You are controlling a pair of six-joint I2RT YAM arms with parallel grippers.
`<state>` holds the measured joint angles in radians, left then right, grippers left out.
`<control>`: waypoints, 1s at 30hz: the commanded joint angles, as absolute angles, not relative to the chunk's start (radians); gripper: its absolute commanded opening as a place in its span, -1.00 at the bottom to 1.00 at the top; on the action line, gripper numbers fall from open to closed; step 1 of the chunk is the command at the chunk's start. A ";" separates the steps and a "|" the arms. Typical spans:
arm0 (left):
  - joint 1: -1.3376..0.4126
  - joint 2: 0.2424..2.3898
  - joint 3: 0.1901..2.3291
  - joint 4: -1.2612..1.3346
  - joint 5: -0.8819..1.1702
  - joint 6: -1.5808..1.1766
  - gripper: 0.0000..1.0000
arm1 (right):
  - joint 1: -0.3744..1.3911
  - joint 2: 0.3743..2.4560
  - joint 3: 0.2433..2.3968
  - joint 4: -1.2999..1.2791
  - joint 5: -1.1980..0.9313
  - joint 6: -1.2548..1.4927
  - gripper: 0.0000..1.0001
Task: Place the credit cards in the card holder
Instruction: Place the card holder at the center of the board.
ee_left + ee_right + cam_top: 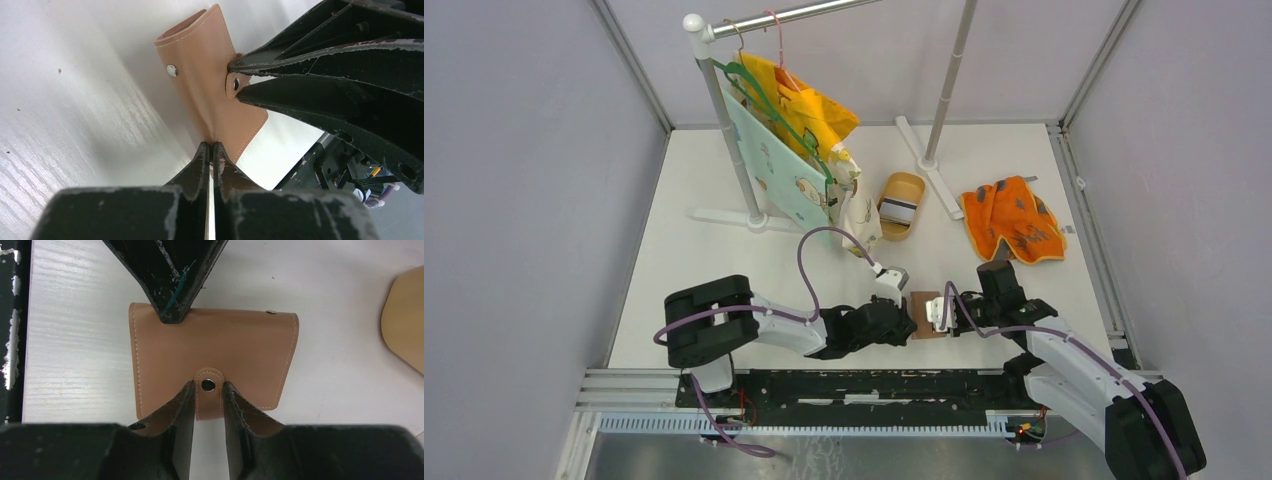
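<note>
Right gripper [209,386] had its two fingers tight against either side of the little strap tab on the card holder [240,345]. The snap stud showed right between them, so it looked like it was gripping the holder by that tab. The left gripper [212,146] was fully clenched, fingers together, with the tips planted on the opposite edge of the holder. From the wrist views I honestly couldn't say whether it pinched a bit of leather or just pressed on it.

The holder itself lay flat and folded on the white table [724,250], near the front edge, right between the two arms. There was a second snap stud [172,70] out on its brown cover.

The credit cards [898,212] weren't anywhere near it. They sat as a small stack in the tan oval dish [904,184], further back in the middle of the table and well apart from both grippers.

An orange patterned cloth [1012,218] lay crumpled off to the right of the dish. A clothes rack [724,120] with some fabric on hangers stood at the back left.
</note>
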<state>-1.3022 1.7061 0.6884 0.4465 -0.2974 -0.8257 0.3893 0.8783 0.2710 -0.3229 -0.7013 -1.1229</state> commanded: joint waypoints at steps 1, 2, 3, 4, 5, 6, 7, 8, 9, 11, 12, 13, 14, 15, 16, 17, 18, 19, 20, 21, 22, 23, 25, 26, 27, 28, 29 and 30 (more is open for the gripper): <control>-1.318 1.710 0.735 0.483 -0.325 -0.785 -0.96 | 0.395 0.898 0.293 -0.347 -0.661 -1.133 -0.43; -1.318 1.710 0.733 0.481 -0.326 -0.785 -0.96 | 0.397 0.899 0.295 -0.348 -0.661 -1.133 -0.46; -1.317 1.710 0.734 0.477 -0.330 -0.786 -0.96 | 0.398 0.901 0.296 -0.355 -0.661 -1.137 -0.49; -1.318 1.711 0.735 0.472 -0.334 -0.788 -0.96 | 0.399 0.901 0.298 -0.359 -0.661 -1.139 -0.55; -1.318 1.710 0.735 0.470 -0.337 -0.790 -0.96 | 0.399 0.901 0.300 -0.363 -0.664 -1.140 -0.62; -1.317 1.710 0.734 0.469 -0.341 -0.792 -0.96 | 0.400 0.900 0.304 -0.368 -0.667 -1.145 -0.67; -1.317 1.711 0.734 0.465 -0.345 -0.795 -0.97 | 0.400 0.900 0.306 -0.375 -0.674 -1.151 -0.72; -1.318 1.710 0.735 0.460 -0.349 -0.798 -0.96 | 0.399 0.897 0.308 -0.383 -0.683 -1.159 -0.75; -1.317 1.710 0.736 0.453 -0.355 -0.801 -0.96 | 0.400 0.894 0.310 -0.391 -0.690 -1.168 -0.78; -1.317 1.713 0.745 0.423 -0.375 -0.819 -0.97 | 0.400 0.886 0.311 -0.414 -0.713 -1.202 -0.84; -1.316 1.716 0.753 0.397 -0.390 -0.830 -0.96 | 0.399 0.879 0.312 -0.424 -0.722 -1.219 -0.88; -1.318 1.718 0.760 0.372 -0.402 -0.839 -0.97 | 0.400 0.868 0.313 -0.434 -0.733 -1.233 -0.92; -1.316 1.721 0.765 0.353 -0.413 -0.848 -0.96 | 0.400 0.860 0.312 -0.439 -0.742 -1.243 -0.96; -1.315 1.722 0.769 0.335 -0.423 -0.859 -0.96 | 0.400 0.851 0.311 -0.444 -0.752 -1.254 -1.00; -1.315 1.724 0.771 0.321 -0.436 -0.868 -0.96 | 0.399 0.843 0.309 -0.450 -0.761 -1.266 -1.00; -1.316 1.725 0.774 0.309 -0.441 -0.876 -0.96 | 0.400 0.837 0.309 -0.452 -0.768 -1.277 -1.00; -1.316 1.726 0.775 0.296 -0.449 -0.885 -0.96 | 0.400 0.833 0.307 -0.459 -0.776 -1.286 -1.00; -1.316 1.727 0.777 0.285 -0.458 -0.891 -0.96 | 0.400 0.832 0.307 -0.465 -0.785 -1.296 -1.00; -1.315 1.727 0.779 0.275 -0.462 -0.896 -0.96 | 0.399 0.832 0.309 -0.471 -0.795 -1.307 -1.00; -1.316 1.727 0.780 0.265 -0.469 -0.902 -0.96 | 0.399 0.833 0.311 -0.480 -0.802 -1.316 -1.00; -1.316 1.726 0.781 0.257 -0.472 -0.905 -0.96 | 0.398 0.832 0.312 -0.484 -0.806 -1.322 -1.00; -1.316 1.725 0.781 0.254 -0.475 -0.910 -0.96 | 0.399 0.833 0.314 -0.487 -0.808 -1.325 -1.00; -1.316 1.725 0.779 0.252 -0.476 -0.914 -0.96 | 0.399 0.830 0.316 -0.497 -0.813 -1.343 -1.00; -1.316 1.724 0.779 0.249 -0.476 -0.916 -0.97 | 0.399 0.829 0.315 -0.505 -0.815 -1.355 -1.00; -1.315 1.725 0.779 0.247 -0.476 -0.919 -0.96 | 0.398 0.828 0.318 -0.515 -0.819 -1.366 -1.00; -1.313 1.724 0.779 0.246 -0.474 -0.922 -0.96 | 0.397 0.826 0.320 -0.527 -0.828 -1.382 -1.00; -1.313 1.724 0.777 0.246 -0.472 -0.925 -0.96 | 0.397 0.823 0.322 -0.532 -0.833 -1.389 -1.00; -1.313 1.723 0.776 0.247 -0.470 -0.925 -0.96 | 0.396 0.817 0.323 -0.532 -0.836 -1.389 -1.00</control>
<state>-1.3197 1.7088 0.7528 0.2600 -0.4000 -0.8848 0.3927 0.8345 0.2882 -0.4702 -0.7658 -1.3396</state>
